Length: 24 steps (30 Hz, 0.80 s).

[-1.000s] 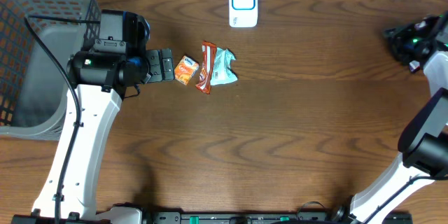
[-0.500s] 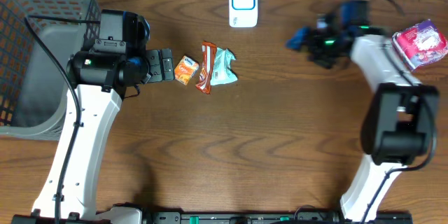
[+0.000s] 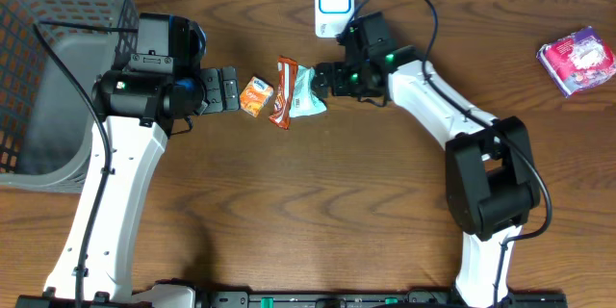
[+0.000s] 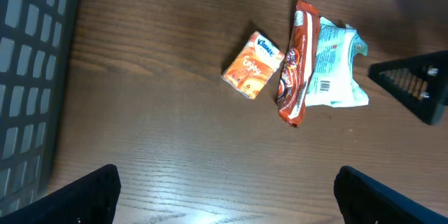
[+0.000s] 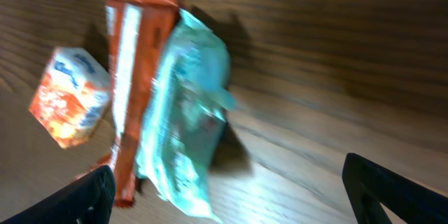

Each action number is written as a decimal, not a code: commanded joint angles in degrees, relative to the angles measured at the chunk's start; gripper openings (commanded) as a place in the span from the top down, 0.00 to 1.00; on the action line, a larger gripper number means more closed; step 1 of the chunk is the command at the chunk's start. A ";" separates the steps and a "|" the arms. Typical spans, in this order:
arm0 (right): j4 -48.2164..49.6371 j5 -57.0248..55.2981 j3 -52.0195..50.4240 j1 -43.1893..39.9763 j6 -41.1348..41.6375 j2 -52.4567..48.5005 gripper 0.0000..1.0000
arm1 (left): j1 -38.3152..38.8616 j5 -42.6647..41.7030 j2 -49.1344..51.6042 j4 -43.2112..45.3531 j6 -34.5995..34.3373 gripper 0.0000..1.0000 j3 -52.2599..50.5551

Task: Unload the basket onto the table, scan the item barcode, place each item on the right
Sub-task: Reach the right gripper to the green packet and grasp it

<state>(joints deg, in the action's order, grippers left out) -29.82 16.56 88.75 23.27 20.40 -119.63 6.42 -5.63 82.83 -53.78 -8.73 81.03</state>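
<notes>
From above, the white scanner (image 3: 334, 5) lies at the far edge of the worktop (image 3: 385, 202), about midway along it. Three items sit together nearer the middle, a little to the left of it. An orange tissue pack (image 3: 256, 96) is just beside a red-brown wrapper (image 3: 282, 92), and that wrapper lies along the left side of a teal packet (image 3: 308, 92). A pink packet (image 3: 576, 60) rests alone near the right edge, well apart from the rest. A grey basket (image 3: 48, 58) fills the far left corner. The left gripper (image 3: 235, 89) sits just left of the tissue pack. The right gripper (image 3: 325, 80) is at the teal packet's right side, and contact cannot be told here

Left wrist view: its own fingertips (image 4: 77, 196) stand spread wide at the lower corners, with only bare wood between them, so it grips nothing. The teal packet shows a barcode facing up. A dark finger of the other arm pokes in from the right, just beside that packet

Right wrist view, blurred: its fingertips (image 5: 392, 185) are likewise parted wide and hold nothing. The teal packet lies ahead of them with the wrapper along its side, and the tissue pack is beyond
</notes>
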 commanded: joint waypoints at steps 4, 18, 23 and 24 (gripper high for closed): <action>3.52 -0.33 0.07 1.90 3.41 -3.65 0.03 | -0.24 0.31 0.26 -0.17 0.57 0.02 0.04; 9.42 7.65 0.07 2.29 6.80 -8.96 0.49 | -0.24 0.31 0.26 -0.17 0.57 0.02 0.04; 10.91 7.72 0.07 2.40 6.84 -8.96 0.79 | -0.24 0.31 0.26 -0.17 0.57 0.02 0.04; 10.93 7.48 0.07 2.40 6.82 -8.96 0.90 | -0.24 0.31 0.26 -0.17 0.57 0.02 0.04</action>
<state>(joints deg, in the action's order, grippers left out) -19.00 23.86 89.08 25.15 26.83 -127.35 6.42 -5.63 82.83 -53.78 -8.73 81.03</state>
